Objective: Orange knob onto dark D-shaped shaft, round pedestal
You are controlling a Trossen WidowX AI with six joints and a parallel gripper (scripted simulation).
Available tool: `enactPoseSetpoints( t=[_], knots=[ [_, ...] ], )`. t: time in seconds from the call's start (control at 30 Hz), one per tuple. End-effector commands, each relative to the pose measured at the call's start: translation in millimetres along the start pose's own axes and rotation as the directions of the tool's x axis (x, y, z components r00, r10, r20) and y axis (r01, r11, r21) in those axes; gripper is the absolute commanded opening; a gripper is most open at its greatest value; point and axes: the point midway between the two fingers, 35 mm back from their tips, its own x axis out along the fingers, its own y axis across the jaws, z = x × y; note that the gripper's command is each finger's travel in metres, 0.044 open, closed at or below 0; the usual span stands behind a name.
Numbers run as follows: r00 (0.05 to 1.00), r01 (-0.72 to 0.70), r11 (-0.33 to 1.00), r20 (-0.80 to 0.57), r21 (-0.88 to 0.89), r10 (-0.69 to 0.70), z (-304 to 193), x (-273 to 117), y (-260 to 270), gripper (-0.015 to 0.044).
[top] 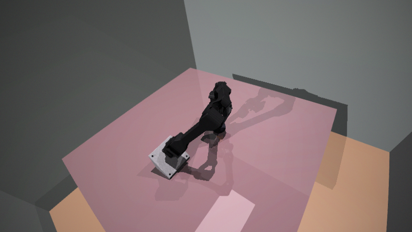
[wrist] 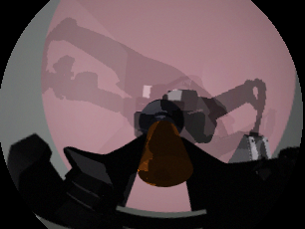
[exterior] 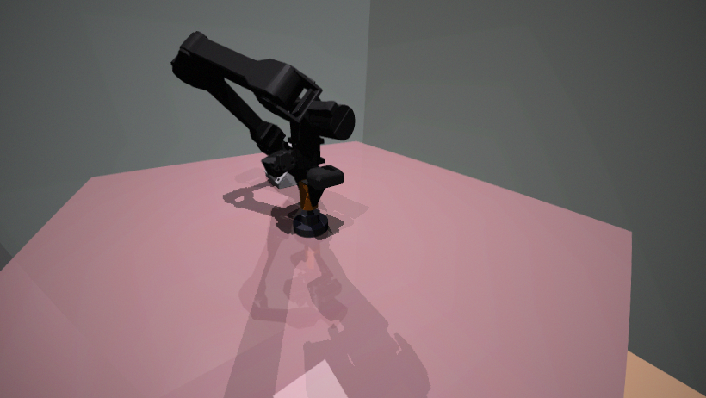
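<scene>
We see no readable writing as our tool [exterior: 310,200] [wrist: 161,138] grips the orange knob [exterior: 306,196] [wrist: 166,156].
Our tool stands partway open, closed on the knob just below the centre of the exterior frame, above the dark round pedestal [exterior: 310,225] [wrist: 150,118]; we cannot tell whether the knob touches the shaft. In the top frame, the pale base plate [top: 158,161] sits lower left on the pink surface [top: 268,161] [exterior: 469,276] [wrist: 199,40], unlettered as far as we can see.
</scene>
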Motion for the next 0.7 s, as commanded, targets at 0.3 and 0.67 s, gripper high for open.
enactPoseSetpoints(
  t=[0.3,0.67],
  knots=[
    [1.000,-0.003,1.000,-0.001,-0.004,0.003,-0.6,0.3,0.8,0.0000],
    [1.000,-0.003,1.000,-0.001,0.022,0.003,-0.9,-3.7,1.3,0.0000]
  ],
)
